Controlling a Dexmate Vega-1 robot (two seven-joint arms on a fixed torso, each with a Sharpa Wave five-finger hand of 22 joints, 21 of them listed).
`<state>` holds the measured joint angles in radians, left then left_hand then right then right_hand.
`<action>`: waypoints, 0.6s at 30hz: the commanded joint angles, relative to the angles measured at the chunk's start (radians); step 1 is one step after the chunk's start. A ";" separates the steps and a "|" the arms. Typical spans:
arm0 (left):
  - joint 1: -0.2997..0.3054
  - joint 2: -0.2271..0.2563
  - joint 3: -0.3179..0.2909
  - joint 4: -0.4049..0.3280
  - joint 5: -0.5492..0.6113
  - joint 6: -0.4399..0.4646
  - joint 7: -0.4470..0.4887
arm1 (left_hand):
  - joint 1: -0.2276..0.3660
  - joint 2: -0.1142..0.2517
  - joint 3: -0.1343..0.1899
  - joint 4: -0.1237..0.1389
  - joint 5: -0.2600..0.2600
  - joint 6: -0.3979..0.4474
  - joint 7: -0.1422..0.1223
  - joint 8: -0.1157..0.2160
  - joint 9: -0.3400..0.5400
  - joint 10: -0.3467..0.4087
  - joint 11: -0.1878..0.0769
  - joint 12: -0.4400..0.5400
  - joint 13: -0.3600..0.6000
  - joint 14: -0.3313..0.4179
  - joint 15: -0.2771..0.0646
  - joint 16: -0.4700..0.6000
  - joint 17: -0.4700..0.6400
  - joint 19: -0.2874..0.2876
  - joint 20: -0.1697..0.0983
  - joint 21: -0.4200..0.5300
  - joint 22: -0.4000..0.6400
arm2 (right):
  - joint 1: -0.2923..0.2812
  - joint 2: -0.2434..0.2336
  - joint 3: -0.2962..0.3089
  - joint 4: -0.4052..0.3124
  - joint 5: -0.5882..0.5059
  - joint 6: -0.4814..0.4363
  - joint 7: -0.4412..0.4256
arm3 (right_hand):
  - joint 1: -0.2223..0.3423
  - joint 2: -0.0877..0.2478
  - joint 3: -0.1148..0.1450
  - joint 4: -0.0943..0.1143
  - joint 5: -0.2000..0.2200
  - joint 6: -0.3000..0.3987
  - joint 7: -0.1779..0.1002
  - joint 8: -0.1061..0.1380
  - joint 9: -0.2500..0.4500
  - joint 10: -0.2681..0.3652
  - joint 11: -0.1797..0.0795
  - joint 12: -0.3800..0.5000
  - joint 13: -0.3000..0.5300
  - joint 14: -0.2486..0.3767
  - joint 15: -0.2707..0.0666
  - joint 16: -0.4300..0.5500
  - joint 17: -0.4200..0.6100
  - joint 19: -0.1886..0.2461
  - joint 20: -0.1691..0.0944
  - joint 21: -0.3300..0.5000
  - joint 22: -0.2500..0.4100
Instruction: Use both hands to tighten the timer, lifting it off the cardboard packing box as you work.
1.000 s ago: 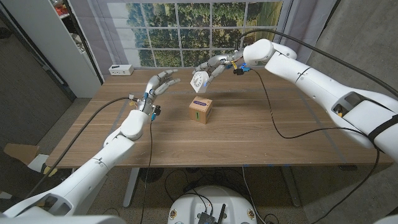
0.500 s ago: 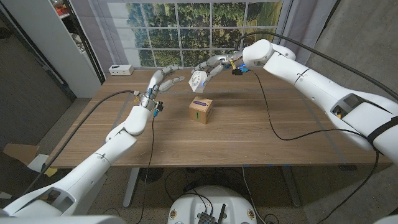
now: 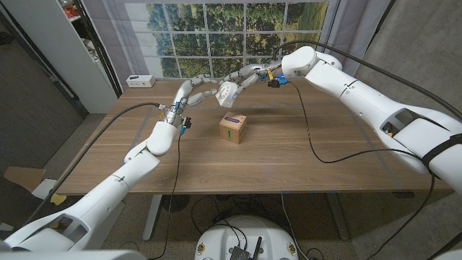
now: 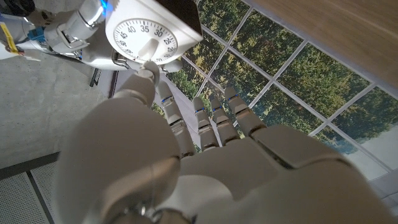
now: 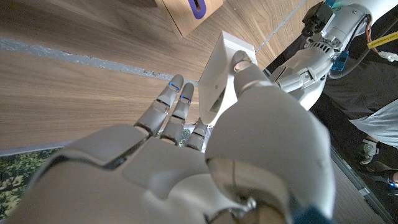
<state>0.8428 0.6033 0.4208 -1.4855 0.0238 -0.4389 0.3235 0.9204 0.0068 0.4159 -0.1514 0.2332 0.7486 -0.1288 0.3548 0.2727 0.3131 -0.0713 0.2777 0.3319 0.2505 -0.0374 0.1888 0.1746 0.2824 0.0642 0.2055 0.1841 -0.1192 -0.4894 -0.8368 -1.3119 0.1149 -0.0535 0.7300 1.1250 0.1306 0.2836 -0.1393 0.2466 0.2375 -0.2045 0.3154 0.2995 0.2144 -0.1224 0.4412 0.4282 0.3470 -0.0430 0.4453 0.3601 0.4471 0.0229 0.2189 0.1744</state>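
Note:
The white timer [image 3: 227,92] hangs in the air above and behind the cardboard box [image 3: 232,128], which stands mid-table with a purple mark on top. My right hand [image 3: 244,76] grips the timer from the far side, its thumb [image 5: 241,62] pressed on the white casing [image 5: 214,78]. My left hand [image 3: 195,89] reaches in from the left with fingers spread. Its thumb tip [image 4: 145,68] sits at the lower rim of the numbered dial [image 4: 145,37], just under the knob. The left hand [image 4: 193,155] holds nothing. The box [image 5: 186,14] lies below the right hand.
A small white device [image 3: 140,81] sits at the table's back left corner. Black cables [image 3: 314,137] trail from both wrists across the wooden table [image 3: 289,166]. A window wall stands behind the table. A person's leg and shoe [image 5: 373,134] show beyond the table.
My left hand has risen and moved right until its thumb meets the timer. The right hand has shifted the timer slightly left and kept its grip.

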 commanded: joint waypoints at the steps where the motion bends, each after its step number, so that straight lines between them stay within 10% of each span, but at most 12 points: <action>1: -0.010 0.003 0.012 0.005 -0.009 0.019 -0.026 | -0.007 -0.016 -0.022 0.010 0.005 0.009 0.010 0.011 0.011 0.001 0.004 0.004 0.005 0.006 -0.050 0.005 0.006 -0.001 -0.009 0.003 0.002 | 0.005 0.008 0.000 0.013 0.034 0.011 -0.001 | 0.005 0.012 -0.005 0.000 -0.001 0.004 0.000 -0.003 0.003 0.059 0.059 0.008 0.074 -0.001 -0.150 0.003 0.002 0.008 -0.002 -0.002 0.002; 18: -0.028 -0.009 0.024 0.023 -0.017 0.015 -0.029 | 0.000 -0.012 -0.054 0.020 0.015 0.033 0.020 0.020 0.033 0.004 0.003 0.008 0.012 0.009 -0.048 0.005 0.006 -0.002 0.001 0.004 0.004 | 0.012 0.019 -0.004 0.038 0.047 0.030 0.005 | 0.001 0.014 -0.005 -0.001 -0.004 0.012 0.001 -0.004 0.006 0.059 0.060 0.013 0.087 0.002 -0.150 0.001 0.003 0.007 0.000 -0.005 0.003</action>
<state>0.8262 0.6029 0.4370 -1.4740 0.0114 -0.4220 0.2962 0.9082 -0.0053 0.3651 -0.1284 0.2408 0.7719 -0.1055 0.3677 0.2998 0.3092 -0.0674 0.2796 0.3415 0.2504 -0.0375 0.1887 0.1787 0.2769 0.0587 0.2055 0.1838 -0.1127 -0.4798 -0.8382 -1.2948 0.1467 -0.0375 0.7290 1.1264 0.1321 0.2809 -0.1420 0.2428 0.2400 -0.2034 0.3129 0.3044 0.2464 -0.0760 0.4413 0.4280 0.3470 -0.0429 0.4453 0.3600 0.4470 0.0229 0.2145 0.1744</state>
